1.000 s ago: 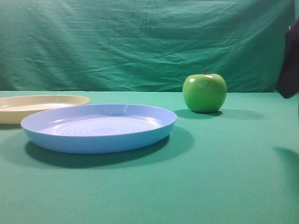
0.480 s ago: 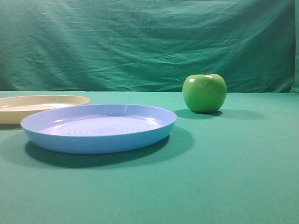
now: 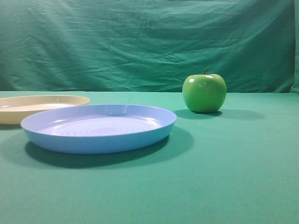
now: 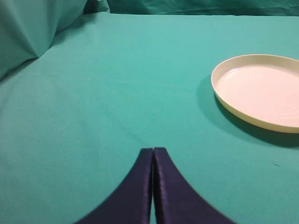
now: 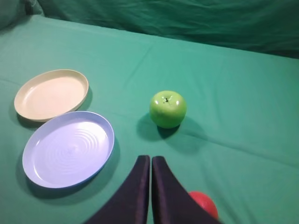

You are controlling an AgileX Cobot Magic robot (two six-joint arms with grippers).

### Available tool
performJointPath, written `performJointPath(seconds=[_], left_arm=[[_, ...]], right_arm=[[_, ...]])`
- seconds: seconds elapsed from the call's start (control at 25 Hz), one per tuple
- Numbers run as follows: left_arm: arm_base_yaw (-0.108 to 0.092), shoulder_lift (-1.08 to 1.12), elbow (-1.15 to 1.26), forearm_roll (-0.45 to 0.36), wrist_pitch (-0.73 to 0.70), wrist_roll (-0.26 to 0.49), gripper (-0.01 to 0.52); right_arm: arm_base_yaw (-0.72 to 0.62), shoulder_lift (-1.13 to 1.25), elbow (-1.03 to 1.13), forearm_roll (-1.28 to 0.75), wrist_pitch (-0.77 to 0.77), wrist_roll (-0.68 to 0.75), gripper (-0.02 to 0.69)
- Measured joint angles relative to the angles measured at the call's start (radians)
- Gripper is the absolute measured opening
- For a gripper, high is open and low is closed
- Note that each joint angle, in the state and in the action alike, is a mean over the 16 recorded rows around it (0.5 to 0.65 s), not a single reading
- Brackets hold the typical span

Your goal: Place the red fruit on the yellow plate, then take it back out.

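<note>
With the right arm gone from the high view's right edge, the yellow plate (image 5: 51,94) lies empty far left, then the blue plate (image 5: 68,148), green apple (image 5: 167,108) and red fruit (image 5: 203,204) near right on green cloth (image 3: 224,177), untouched, both left gripper (image 4: 153,154) and right gripper (image 5: 150,161) pressed together, empty.

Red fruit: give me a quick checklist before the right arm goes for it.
1. Red fruit in sight: ok, on the cloth low in the right wrist view, partly behind the right gripper.
2. Right fingers open for a grasp: not ok, pressed together, holding nothing.
3. Yellow plate free to receive: ok, nothing in it.
4. Way to the plate: cannot tell; green apple and blue plate lie between.
5. Left gripper out of the way: ok, shut, beside the yellow plate.
</note>
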Motion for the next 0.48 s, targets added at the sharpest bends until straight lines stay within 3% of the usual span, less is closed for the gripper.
performJointPath(seconds=[0.48], left_arm=[[0.0, 0.0, 0.0, 0.0, 0.0, 0.0, 0.0]], right_arm=[[-0.005, -0.123, 0.011, -0.034, 0.097, 0.004, 0.0]])
